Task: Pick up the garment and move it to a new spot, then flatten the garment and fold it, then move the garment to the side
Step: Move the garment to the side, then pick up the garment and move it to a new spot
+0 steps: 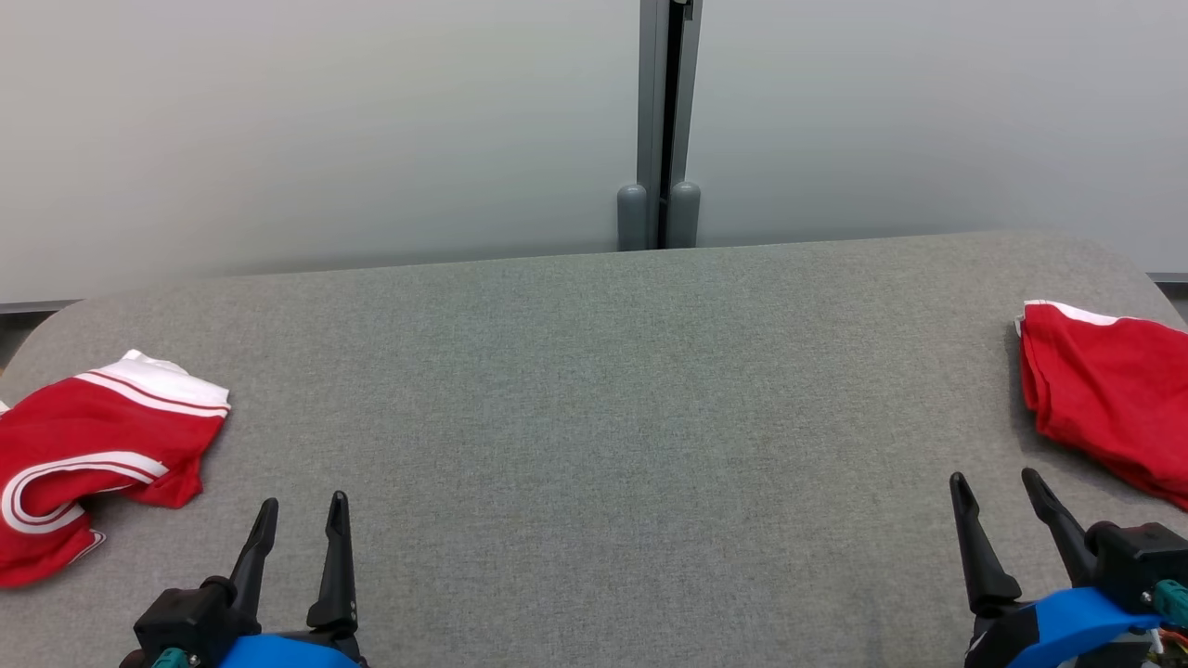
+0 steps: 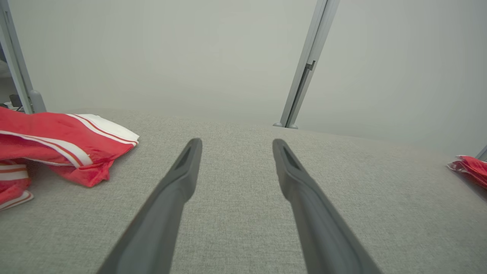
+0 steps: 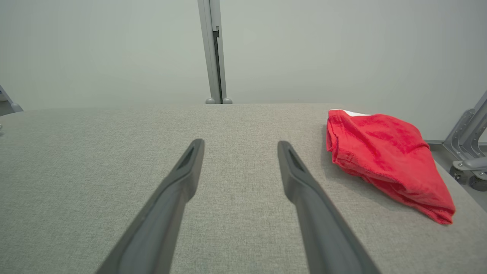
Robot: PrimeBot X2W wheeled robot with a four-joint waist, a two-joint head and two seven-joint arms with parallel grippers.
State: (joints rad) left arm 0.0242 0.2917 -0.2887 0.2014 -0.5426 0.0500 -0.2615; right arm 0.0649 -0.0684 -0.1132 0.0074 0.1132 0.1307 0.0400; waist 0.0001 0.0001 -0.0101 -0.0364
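The counter (image 1: pixel 594 390) is a flecked grey weave below a pale grey-white wall (image 1: pixel 325 121). The left garment (image 1: pixel 83 445) is red with white stripes and a white band; the right garment (image 1: pixel 1104 399) is plain red with a white edge. The fingers (image 1: pixel 336 557) are black, above bright blue wrist covers (image 1: pixel 1067 622).

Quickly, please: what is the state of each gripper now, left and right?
Left gripper: jaws open, holding nothing.
Right gripper: jaws open, holding nothing.
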